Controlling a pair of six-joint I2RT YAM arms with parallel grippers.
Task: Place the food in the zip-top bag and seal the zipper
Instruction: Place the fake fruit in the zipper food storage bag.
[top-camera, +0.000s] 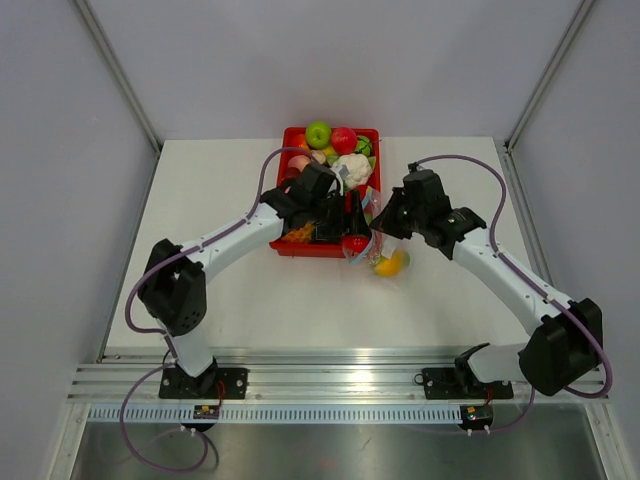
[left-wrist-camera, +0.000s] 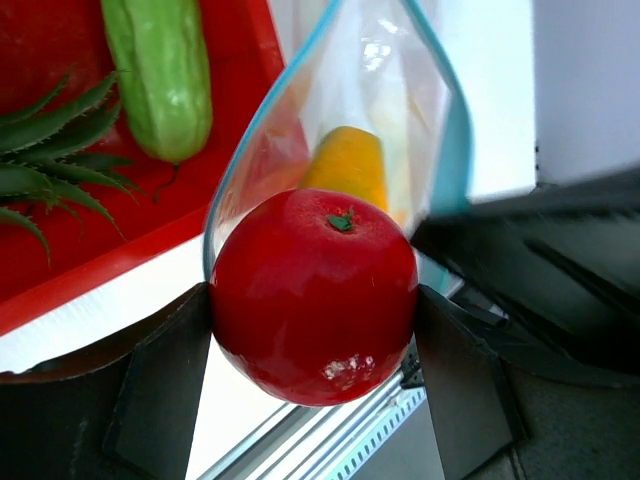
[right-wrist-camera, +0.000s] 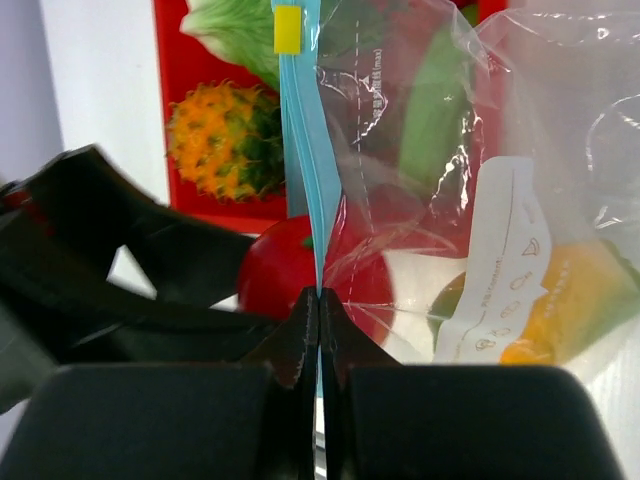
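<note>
One mango (left-wrist-camera: 348, 165) sits in the zip-top bag (left-wrist-camera: 395, 85) — left fingers (left-wrist-camera: 160, 385) clamp a tomato (left-wrist-camera: 313, 295), right fingers (right-wrist-camera: 296, 345) pinch its zipper (right-wrist-camera: 300, 180).

White table (top-camera: 250, 300), red tray (top-camera: 310, 251) (toy food (top-camera: 318, 134) inside) near far edge

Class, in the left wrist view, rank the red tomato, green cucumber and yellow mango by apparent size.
1. Red tomato, nearest the camera, so inflated.
2. Green cucumber, cropped by the frame.
3. Yellow mango, partly hidden behind the tomato; its rank against the cucumber is unsure.
</note>
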